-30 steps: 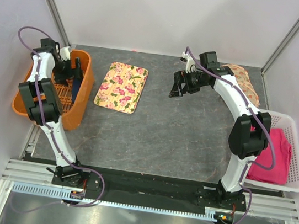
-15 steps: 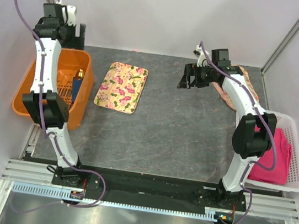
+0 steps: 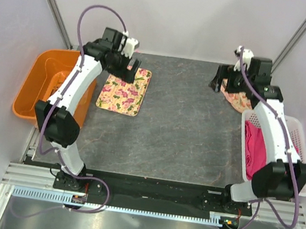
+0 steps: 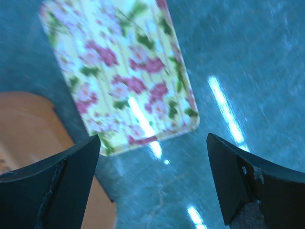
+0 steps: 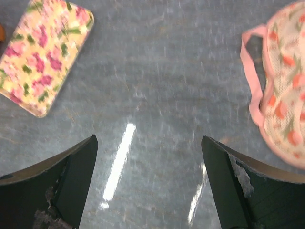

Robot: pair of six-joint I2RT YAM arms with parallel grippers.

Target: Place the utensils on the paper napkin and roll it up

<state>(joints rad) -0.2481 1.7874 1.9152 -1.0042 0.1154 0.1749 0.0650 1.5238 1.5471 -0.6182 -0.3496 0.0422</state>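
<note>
None of the slim, shiny gold cutlery pieces are showing from any camera, and the thin dark blue paper napkin is not showing either. They may be lying in the orange plastic bin (image 3: pixel 32 83) at the left, but I cannot tell, because the left arm is blocking part of it. So I am guessing the job is only starting, and finding the napkin comes first.

The left gripper (image 3: pixel 128 68) is hanging over the far end of the flat tray with pink flowers (image 3: pixel 123 93), just beside the bin. Its two fingers are standing wide apart, holding nothing. The right gripper (image 3: pixel 220 84) is hovering over the grey table (image 3: pixel 185 130), near a pink-edged flowery mesh thing (image 3: pixel 238 98). Its fingers are also spread wide and empty. A white plastic basket (image 3: pixel 302 189) with a pink cloth (image 3: pixel 253 151) is sitting at the right.

To do this step well, I am thinking the left arm should be pinching just one edge of the napkin, so it is not crumpling. It should be laying it flat on bare table between the two arms, where both are reaching easily.
</note>
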